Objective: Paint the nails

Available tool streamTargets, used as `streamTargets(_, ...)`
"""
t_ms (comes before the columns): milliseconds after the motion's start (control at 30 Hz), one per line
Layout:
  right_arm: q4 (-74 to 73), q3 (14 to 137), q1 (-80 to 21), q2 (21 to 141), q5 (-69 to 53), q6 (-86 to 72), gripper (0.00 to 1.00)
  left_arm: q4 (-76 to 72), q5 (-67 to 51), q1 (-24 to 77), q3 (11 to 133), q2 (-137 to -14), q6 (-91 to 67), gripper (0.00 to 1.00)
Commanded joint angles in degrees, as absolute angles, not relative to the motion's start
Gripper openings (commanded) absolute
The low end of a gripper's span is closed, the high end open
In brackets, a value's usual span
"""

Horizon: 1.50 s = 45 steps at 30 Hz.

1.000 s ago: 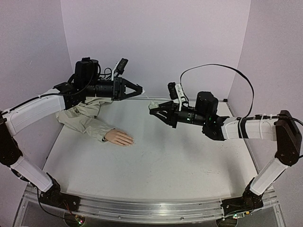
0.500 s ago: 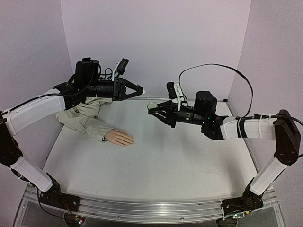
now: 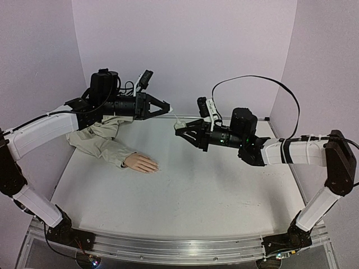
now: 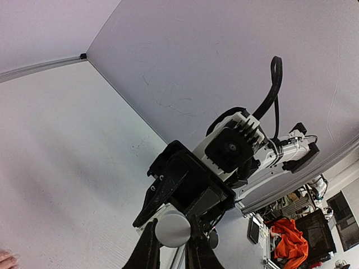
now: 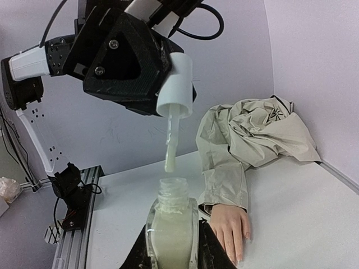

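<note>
A peach mannequin hand [image 3: 141, 163] lies palm down at the table's left, its nails [image 3: 155, 167] pointing right; the right wrist view shows the hand [image 5: 230, 224] and nails [image 5: 240, 259] too. My left gripper [image 3: 168, 107] is shut on a white cap [image 4: 173, 230] whose brush [image 5: 169, 151] hangs just above the open bottle mouth. My right gripper [image 3: 178, 128] is shut on a clear bottle of pale polish [image 5: 171, 230], held in the air over the back middle of the table. The two grippers face each other, tip to tip.
A crumpled beige sleeve [image 3: 101, 140] runs from the hand to the back left under my left arm. Lilac walls [image 3: 185, 50] close in the back and both sides. A metal rail [image 3: 179, 246] edges the near side. A black cable [image 3: 263, 81] loops above my right arm.
My right gripper has edged slightly left with the bottle, closer under the brush. The left arm and the cap have edged slightly right; the mannequin hand has not moved.
</note>
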State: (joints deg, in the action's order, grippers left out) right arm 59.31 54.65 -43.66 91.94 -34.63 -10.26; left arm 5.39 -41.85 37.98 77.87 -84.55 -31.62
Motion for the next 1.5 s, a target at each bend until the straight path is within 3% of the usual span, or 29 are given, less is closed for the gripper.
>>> streamTargets(0,65.0,57.5,-44.1,91.2,-36.1,-9.9,0.0,2.1,-41.2,38.1,78.0,-84.5,-31.1,0.0)
streamTargets(1467,65.7,58.5,-44.3,92.1,-35.7,-10.4,0.0,2.2,-43.3,39.3,78.1,-85.2,-30.7,0.0)
